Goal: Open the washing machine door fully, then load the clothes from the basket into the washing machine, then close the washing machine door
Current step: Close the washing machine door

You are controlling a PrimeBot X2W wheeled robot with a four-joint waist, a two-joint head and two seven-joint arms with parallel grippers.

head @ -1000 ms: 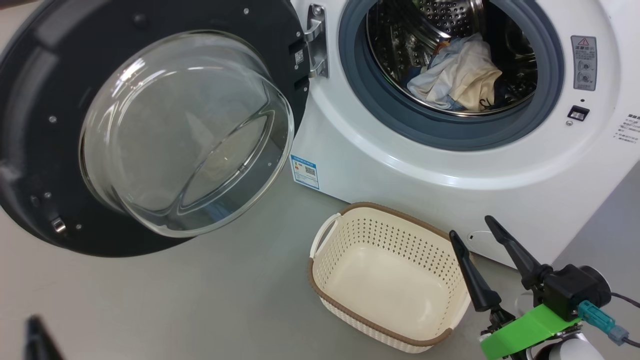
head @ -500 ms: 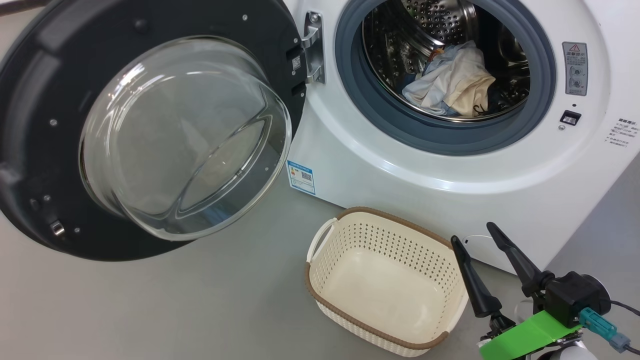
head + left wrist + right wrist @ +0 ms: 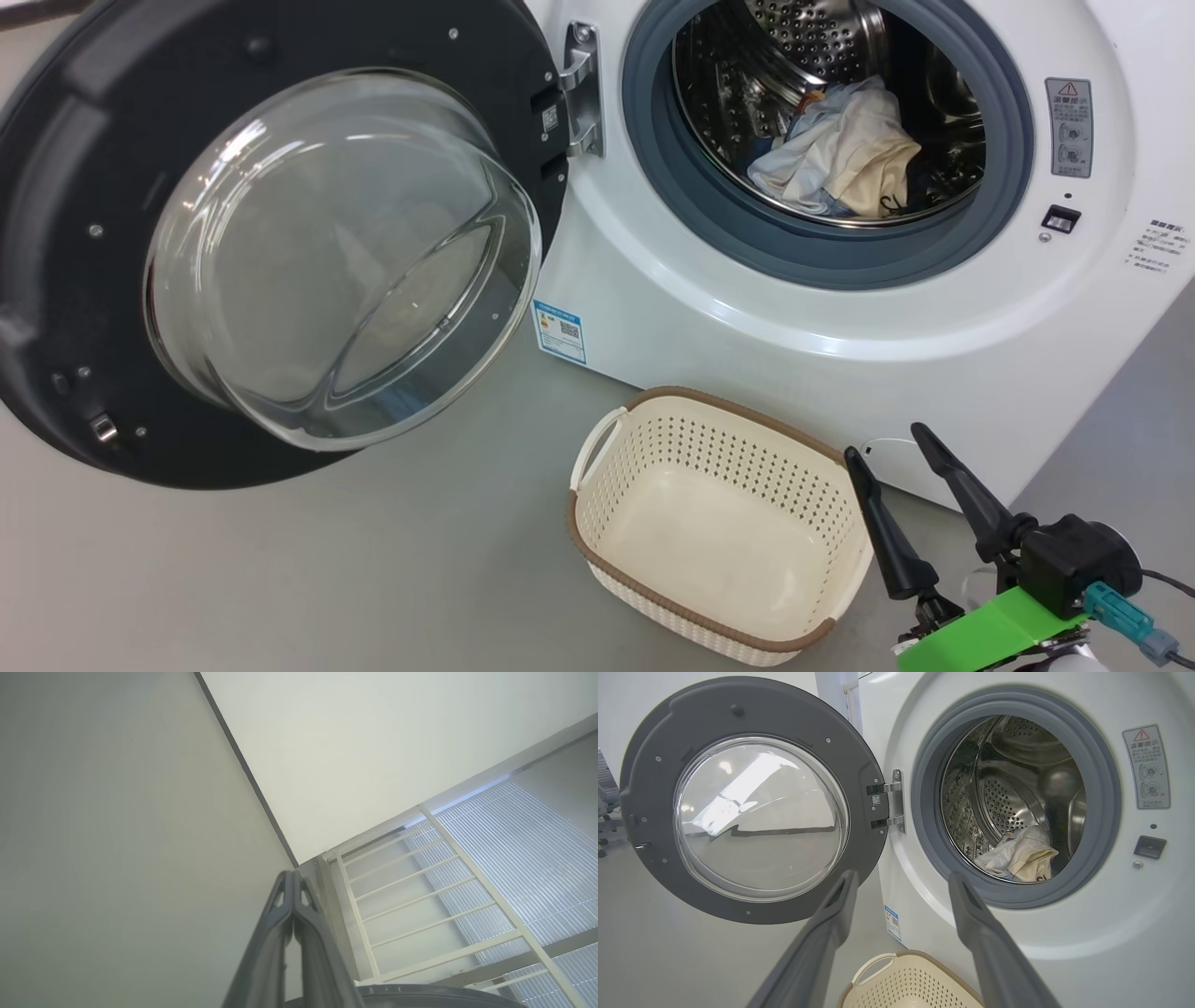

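The washing machine [image 3: 840, 308] [image 3: 1064, 933] stands with its door [image 3: 271, 243] [image 3: 752, 812] swung wide open to the left on its metal hinge. The clothes [image 3: 836, 149] [image 3: 1020, 856], cream-white over light blue, lie bunched inside the steel drum. On the floor in front stands the cream basket [image 3: 719, 523] [image 3: 906, 982] with nothing in it. My right gripper [image 3: 887, 443] [image 3: 901, 879] is open and holds nothing, just right of the basket, fingers pointing toward the machine. My left gripper [image 3: 292, 875] is shut with nothing between its fingers, aimed at a wall corner.
Grey floor [image 3: 327, 569] stretches left of and in front of the basket, below the open door. A white railing with bars [image 3: 420, 896] and a ribbed panel show in the left wrist view. A blue label [image 3: 558, 331] sits at the machine's lower left corner.
The head camera has tilted slightly, shifting the whole picture down and left. A dark fingertip at the lower left edge a second ago is gone from the view. The right gripper stays open.
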